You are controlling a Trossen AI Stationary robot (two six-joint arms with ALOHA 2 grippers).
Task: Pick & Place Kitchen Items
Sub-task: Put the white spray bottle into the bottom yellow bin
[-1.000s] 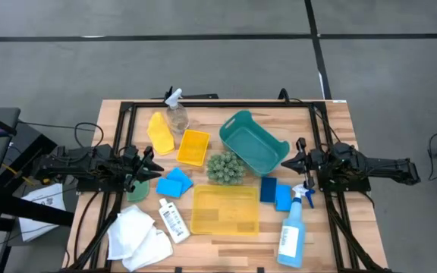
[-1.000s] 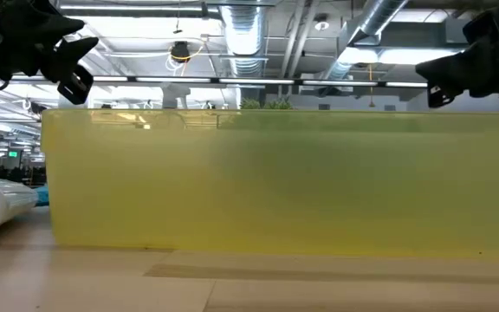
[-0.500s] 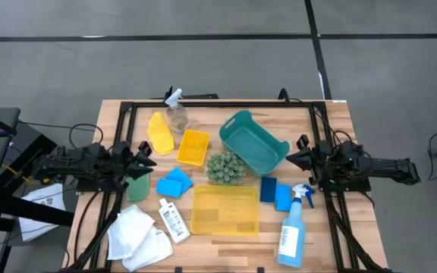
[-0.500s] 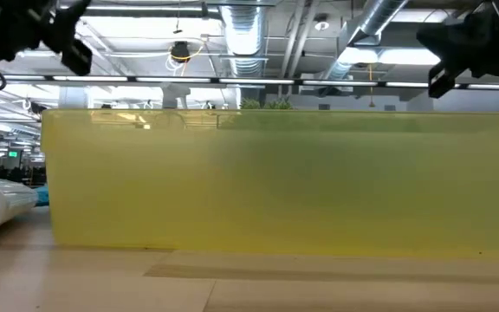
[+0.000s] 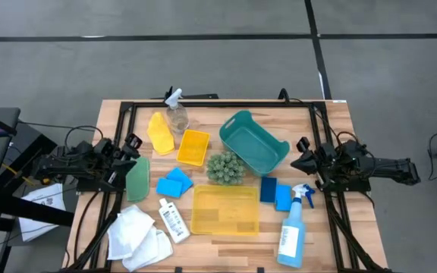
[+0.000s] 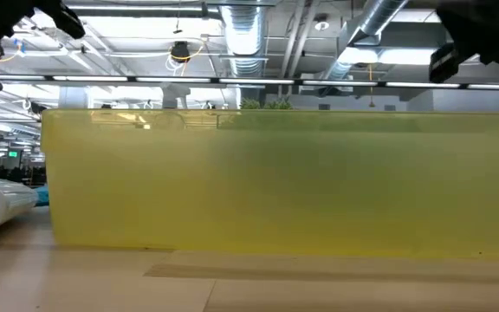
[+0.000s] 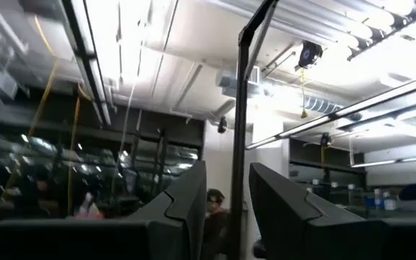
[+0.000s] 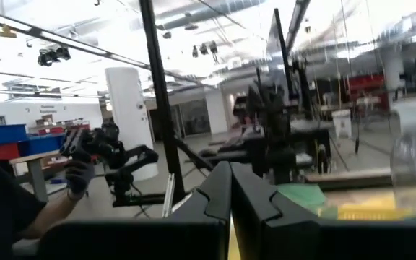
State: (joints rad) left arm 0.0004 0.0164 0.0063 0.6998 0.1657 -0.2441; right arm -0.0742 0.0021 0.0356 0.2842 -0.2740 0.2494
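My left gripper (image 5: pixel 133 145) hangs over the table's left part, beside a green piece (image 5: pixel 137 178) that lies flat. Its fingers stand a little apart in the left wrist view (image 7: pixel 228 177) and hold nothing. My right gripper (image 5: pixel 295 157) hangs right of the teal basket (image 5: pixel 253 142), above the blue spray bottle's head (image 5: pixel 303 193). It is shut and empty in the right wrist view (image 8: pixel 230 173). Blue sponges (image 5: pixel 174 183) and more sponges (image 5: pixel 275 193), a white bottle (image 5: pixel 173 220), white cloths (image 5: pixel 139 236), a yellow piece (image 5: pixel 159 133) and a clear spray bottle (image 5: pixel 176 114) rest on the table.
A large yellow bin (image 5: pixel 225 210) stands near the front and fills the low view (image 6: pixel 275 182). A small yellow bin (image 5: pixel 193 146) and a green bumpy ball (image 5: pixel 225 167) stand mid-table. A black frame (image 5: pixel 226 105) runs round the table. A person shows beyond the table (image 8: pixel 6 209).
My left gripper has drawn back toward the table's left edge and gone up, so the green piece now shows whole. My right gripper has also gone up a little and drawn slightly toward the right edge. Nothing on the table has moved.
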